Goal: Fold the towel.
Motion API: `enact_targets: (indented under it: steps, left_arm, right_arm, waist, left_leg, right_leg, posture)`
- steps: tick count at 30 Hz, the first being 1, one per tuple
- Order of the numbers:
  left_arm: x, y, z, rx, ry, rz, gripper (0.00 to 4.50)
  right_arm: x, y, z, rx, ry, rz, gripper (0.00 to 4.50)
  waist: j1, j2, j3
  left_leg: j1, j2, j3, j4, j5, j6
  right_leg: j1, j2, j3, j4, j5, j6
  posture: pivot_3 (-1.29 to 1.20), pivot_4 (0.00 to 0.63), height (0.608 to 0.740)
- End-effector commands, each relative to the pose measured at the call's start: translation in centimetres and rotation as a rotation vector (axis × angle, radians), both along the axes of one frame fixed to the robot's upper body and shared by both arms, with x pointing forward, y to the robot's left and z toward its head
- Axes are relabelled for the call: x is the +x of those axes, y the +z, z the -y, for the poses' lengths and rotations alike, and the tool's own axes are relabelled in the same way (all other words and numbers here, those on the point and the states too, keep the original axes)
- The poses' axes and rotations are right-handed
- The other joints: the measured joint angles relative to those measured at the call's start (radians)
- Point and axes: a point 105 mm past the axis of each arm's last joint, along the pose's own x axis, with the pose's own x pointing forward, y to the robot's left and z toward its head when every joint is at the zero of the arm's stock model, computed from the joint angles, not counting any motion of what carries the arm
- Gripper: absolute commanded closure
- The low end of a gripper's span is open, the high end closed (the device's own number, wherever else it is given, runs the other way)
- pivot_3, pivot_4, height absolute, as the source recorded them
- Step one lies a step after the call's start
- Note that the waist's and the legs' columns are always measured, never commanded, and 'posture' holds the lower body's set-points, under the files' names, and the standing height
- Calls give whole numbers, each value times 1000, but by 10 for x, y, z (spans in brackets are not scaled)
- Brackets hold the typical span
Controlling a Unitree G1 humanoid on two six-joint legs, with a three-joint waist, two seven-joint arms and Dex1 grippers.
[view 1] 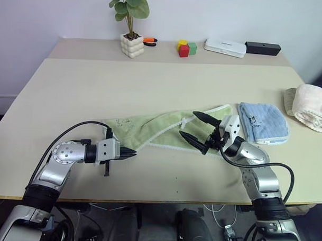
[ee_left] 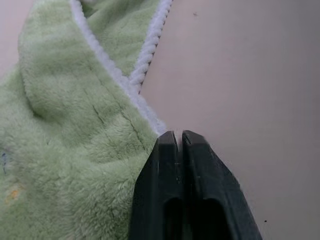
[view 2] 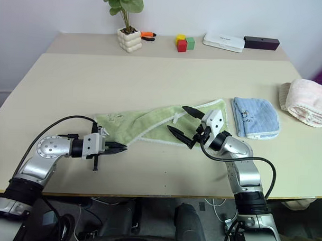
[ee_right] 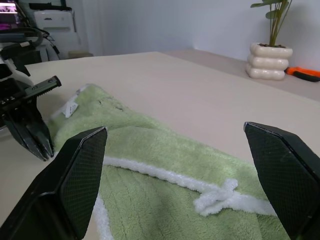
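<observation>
The green towel (view 1: 166,130) lies partly folded in the lower middle of the frame on the worktop (view 1: 151,83). The left hand (view 1: 129,152) has its fingers pressed together at the towel's near white edge, seemingly pinching nothing, and should reopen and catch the hem. The right hand (view 1: 196,133) hovers wide open and empty over the towel; bare worktop behind leaves room, with the blue towel (view 1: 262,122) just beside on the right.

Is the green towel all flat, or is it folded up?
Partly folded. The green towel lies in a long strip on the table, with one white-edged flap turned over its middle, not a neat fold.
</observation>
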Motion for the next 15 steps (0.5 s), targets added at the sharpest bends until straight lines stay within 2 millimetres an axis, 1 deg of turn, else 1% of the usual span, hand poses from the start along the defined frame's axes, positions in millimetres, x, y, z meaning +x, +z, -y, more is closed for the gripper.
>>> enact_targets:
  steps: [1,2,6,7,11,13,15]
  left_arm:
    - [7,5,-13,-23,85,-22,4489]
    - [9,9,-14,-52,100,-30,4489]
    - [20,51,-23,-305,189,-92,4489]
    - [21,57,-25,-328,197,-93,4489]
    - [24,70,-36,-365,223,-108,4489]
    - [23,73,-37,-384,225,-138,4489]
    - [22,75,-38,-376,215,-128,4489]
  right_arm:
    - [-3,13,1,5,8,51,0]
    - [-3,12,1,4,7,49,0]
    - [-3,11,-2,8,14,45,0]
    - [-3,11,-2,8,14,45,0]
    - [-2,10,-4,12,15,44,0]
    - [-2,9,-5,14,18,44,0]
    - [-1,10,-6,13,15,46,0]
  waist:
    - [0,0,0]
    - [-1,0,0]
    - [-2,0,0]
    - [-1,0,0]
    - [-2,0,0]
    - [-3,0,0]
    - [-2,0,0]
  left_leg:
    - [0,0,0,0,0,0]
    - [0,0,0,0,0,0]
    - [0,0,0,0,0,0]
    - [0,0,0,0,0,0]
    - [0,0,0,0,0,0]
    - [0,0,0,0,0,0]
    - [0,0,0,0,0,0]
  right_leg:
    - [0,0,0,0,0,0]
    - [0,0,0,0,0,0]
    - [-1,0,0,1,0,0]
    - [-1,0,0,1,0,0]
    - [0,0,0,1,0,0]
    - [-1,0,0,1,-1,0]
    - [-1,0,0,1,-1,0]
  posture:
    - [0,150,740]
    - [0,150,740]
    - [0,150,740]
    - [0,150,740]
    - [0,150,740]
    - [0,150,740]
    - [0,150,740]
